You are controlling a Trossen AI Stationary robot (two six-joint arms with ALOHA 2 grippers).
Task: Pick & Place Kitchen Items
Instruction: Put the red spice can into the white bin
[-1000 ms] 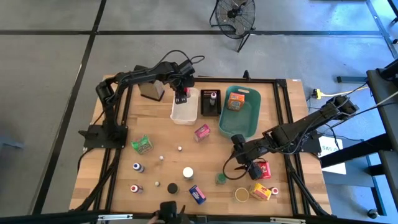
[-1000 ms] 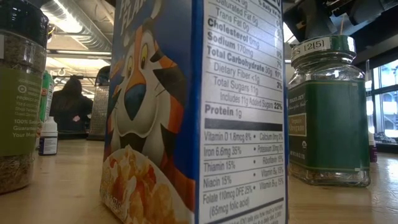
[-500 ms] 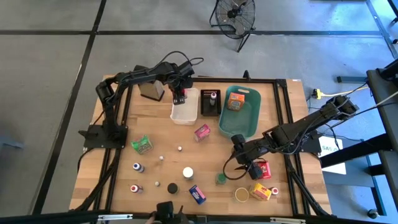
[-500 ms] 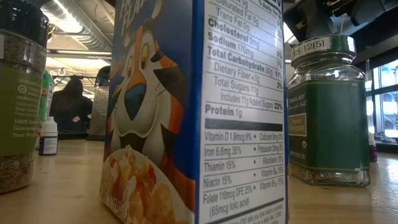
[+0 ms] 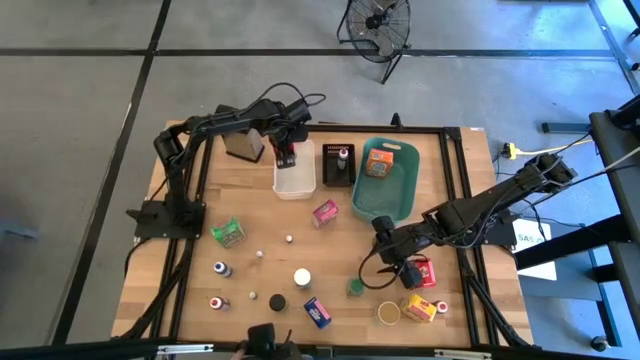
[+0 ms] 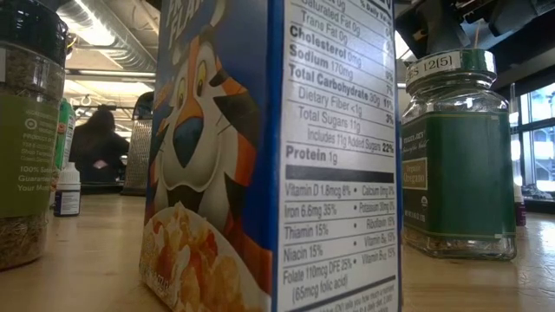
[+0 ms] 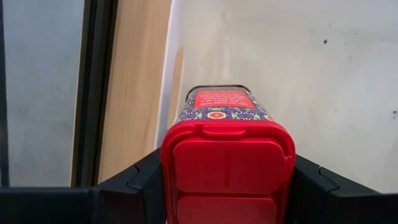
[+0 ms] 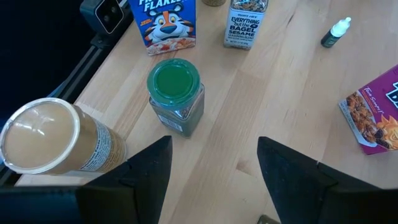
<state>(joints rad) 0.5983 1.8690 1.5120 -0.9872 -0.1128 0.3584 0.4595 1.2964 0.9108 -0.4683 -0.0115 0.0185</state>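
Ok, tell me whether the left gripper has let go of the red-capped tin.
Not released. The left gripper is shut on the red-capped tin, a finger pressing each side, over the white bin.

The cereal box (image 6: pixel 269 156) side panel reads "Cholesterol 0mg", "Sodium 170mg", "Total Carbohydrate", "Protein 1g". The green-labelled jar (image 6: pixel 460 156) lid reads "12(5)". In the right wrist view, the sesame jar (image 8: pixel 244 22) reads "EVERYTHING but the BAGEL SESAME".
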